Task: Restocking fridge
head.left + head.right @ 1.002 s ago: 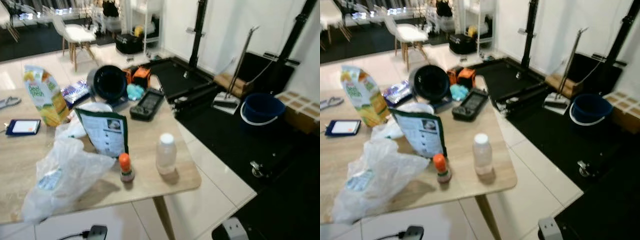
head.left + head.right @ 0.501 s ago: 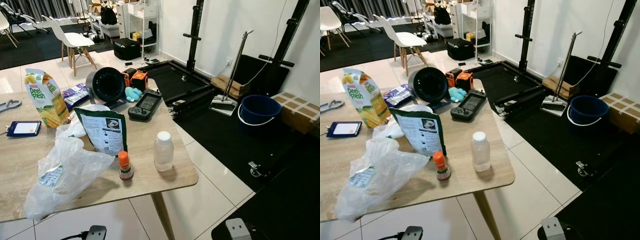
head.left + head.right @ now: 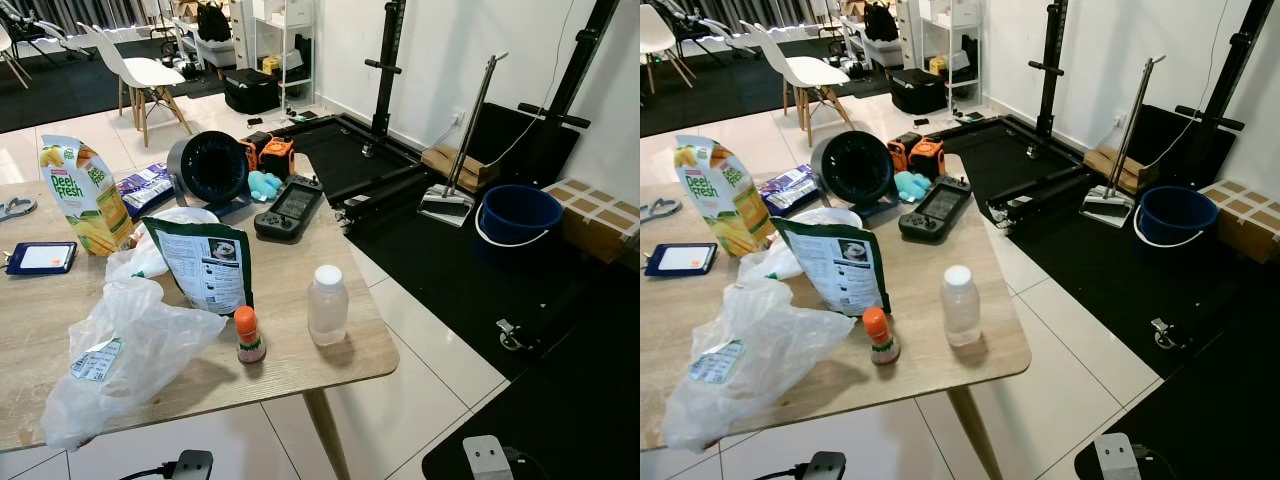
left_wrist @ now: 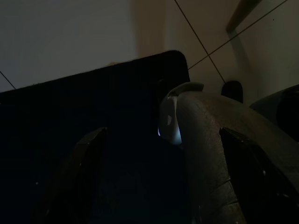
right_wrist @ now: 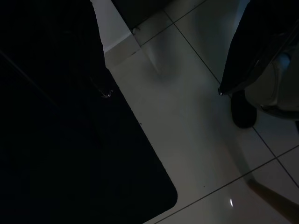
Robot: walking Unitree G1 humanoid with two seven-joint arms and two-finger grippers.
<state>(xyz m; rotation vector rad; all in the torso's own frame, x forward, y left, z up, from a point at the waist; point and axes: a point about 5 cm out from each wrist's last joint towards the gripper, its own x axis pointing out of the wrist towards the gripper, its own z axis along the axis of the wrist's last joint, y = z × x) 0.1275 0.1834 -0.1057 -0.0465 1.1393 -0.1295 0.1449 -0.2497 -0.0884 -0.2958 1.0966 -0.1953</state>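
Pale wood table carries the groceries: a plastic bottle near its front right corner, a small orange-capped bottle beside it, a juice carton toward the far left edge. Both arms hang idle; whether either pincer is open I cannot tell. Likely still approaching; next, reach for the plastic bottle.

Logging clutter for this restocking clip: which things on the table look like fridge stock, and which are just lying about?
Likely fridge stock:
juice carton
white-capped bottle
small orange-capped bottle
green pouch
clear plastic bag

Just lying about:
black fan
handheld game console
card holder
blue bucket, on the floor
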